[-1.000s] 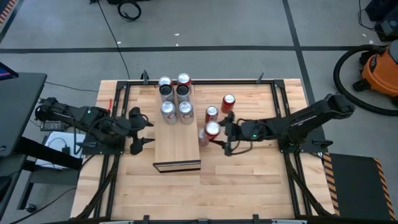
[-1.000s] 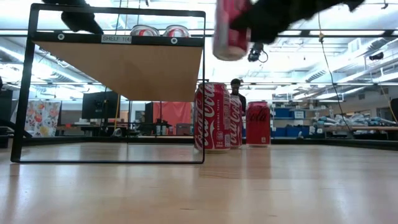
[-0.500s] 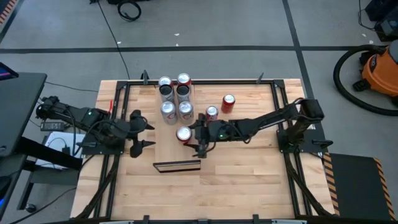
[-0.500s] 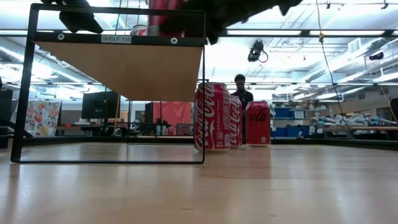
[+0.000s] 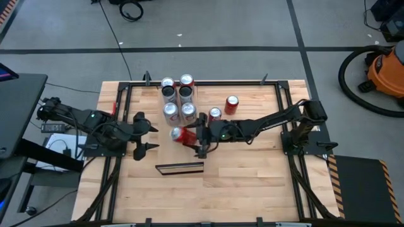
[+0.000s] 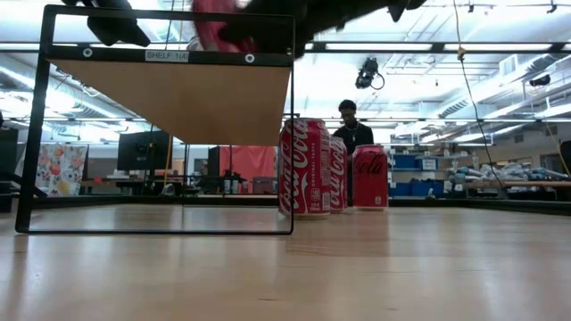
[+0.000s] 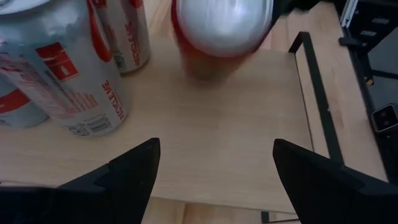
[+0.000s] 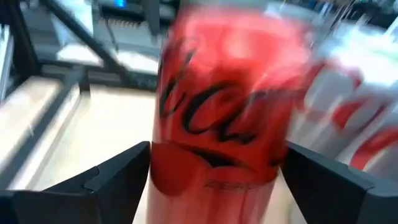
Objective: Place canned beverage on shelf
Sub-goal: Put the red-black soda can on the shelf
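On the smooth pale wood top of the shelf [image 5: 183, 154], the red beverage can [image 5: 178, 133] sits about midway along the board, leaning over so that its round silver end and its glossy red side both show from above. The right gripper [image 5: 201, 134] reaches across from the right, its two dark fingers [image 8: 118, 180] flanking the cylinder; the can is blurred there and I cannot tell whether the pads press it or stand just clear. From table height the can [image 6: 212, 27] is a red smear just above the shelf's black metal frame [image 6: 169, 55], which carries a small white label and shows the board's plain wooden underside. Toward the far end of the shelf stands a cluster of silver cans [image 5: 188, 111] with red print and shiny round tops, upright and close together. The left gripper [image 5: 150, 135] hovers at the shelf's left edge, its blunt dark fingers [image 7: 134, 174] spread wide with nothing between them. On the slatted wooden tabletop [image 5: 252, 176], right of the shelf, upright red cola cans [image 5: 231, 104] stand near each other. A person [image 6: 350, 125] stands in the room beyond.
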`<state>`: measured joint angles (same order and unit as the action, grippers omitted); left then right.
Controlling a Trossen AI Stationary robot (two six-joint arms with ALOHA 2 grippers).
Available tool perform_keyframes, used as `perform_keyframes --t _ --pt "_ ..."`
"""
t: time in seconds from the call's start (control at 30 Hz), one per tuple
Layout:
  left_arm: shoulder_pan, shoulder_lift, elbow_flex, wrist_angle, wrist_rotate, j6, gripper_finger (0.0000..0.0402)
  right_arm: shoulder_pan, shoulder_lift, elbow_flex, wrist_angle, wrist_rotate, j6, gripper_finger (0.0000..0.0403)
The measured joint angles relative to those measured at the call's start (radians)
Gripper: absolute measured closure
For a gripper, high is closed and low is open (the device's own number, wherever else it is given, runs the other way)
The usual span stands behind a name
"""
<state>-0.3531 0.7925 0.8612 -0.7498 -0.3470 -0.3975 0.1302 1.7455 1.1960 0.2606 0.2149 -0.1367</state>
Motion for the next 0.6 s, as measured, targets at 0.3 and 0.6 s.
perform_keyframes --t 0.3,0.6 --pt "0.003 0.019 -0.001 0.01 -0.017 0.023 0.0079 0.014 -0.051 0.002 -0.02 0.054 -0.05 0.0049" --pt "-0.005 0.05 -0.001 0.014 -0.019 0.007 0.0079 0.039 -0.059 0.001 -0.076 0.113 -0.125 0.0049"
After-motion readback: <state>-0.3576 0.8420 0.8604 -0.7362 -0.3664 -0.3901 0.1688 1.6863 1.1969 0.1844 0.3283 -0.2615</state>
